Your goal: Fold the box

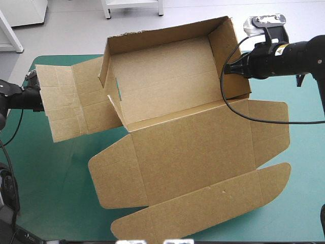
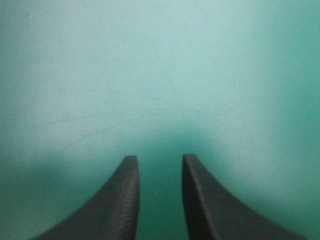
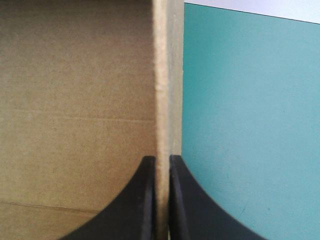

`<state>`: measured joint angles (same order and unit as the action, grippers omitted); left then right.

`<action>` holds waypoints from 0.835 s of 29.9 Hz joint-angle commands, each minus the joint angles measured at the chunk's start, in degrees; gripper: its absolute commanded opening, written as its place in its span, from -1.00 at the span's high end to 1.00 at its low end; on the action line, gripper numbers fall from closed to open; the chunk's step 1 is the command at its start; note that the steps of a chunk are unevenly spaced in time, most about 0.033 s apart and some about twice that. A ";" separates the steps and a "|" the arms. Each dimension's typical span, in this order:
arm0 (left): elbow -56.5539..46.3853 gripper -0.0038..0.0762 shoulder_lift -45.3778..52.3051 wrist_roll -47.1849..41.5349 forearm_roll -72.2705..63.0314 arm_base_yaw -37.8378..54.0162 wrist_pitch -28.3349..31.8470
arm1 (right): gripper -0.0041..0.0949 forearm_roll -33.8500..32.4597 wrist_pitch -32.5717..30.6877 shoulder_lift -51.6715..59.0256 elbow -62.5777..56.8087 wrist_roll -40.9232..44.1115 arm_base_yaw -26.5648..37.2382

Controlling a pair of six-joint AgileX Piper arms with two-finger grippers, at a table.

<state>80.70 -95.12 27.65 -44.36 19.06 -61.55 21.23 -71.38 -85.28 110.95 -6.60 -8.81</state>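
While the right tool [image 3: 161, 159] clamps the box [image 3: 75, 100], the left tool [image 2: 159, 157] stands parted.

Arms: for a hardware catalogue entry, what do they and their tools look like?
The left arm and right arm are black and rounded; the right carries a small yellow-and-white label. The left tool and right tool each have two broad black fingers curved like fins; the left's show fine ribbing.

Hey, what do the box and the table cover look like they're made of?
The box: matte brown cardboard, probably corrugated; pressed crease lines and a pale raw cut edge show where the right end effector pinches a wall. The teal-green cover: a smooth mat with slight sheen and faint scratches, perhaps vinyl or rubber.
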 commanded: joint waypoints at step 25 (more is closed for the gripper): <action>0.30 0.92 4.34 4.63 -16.20 -17.28 -1.83 | 0.94 4.68 7.60 -4.83 2.03 -0.87 0.25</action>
<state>80.60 -94.79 31.25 -55.58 2.11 -63.94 23.73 -68.20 -91.43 110.95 -8.27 -8.81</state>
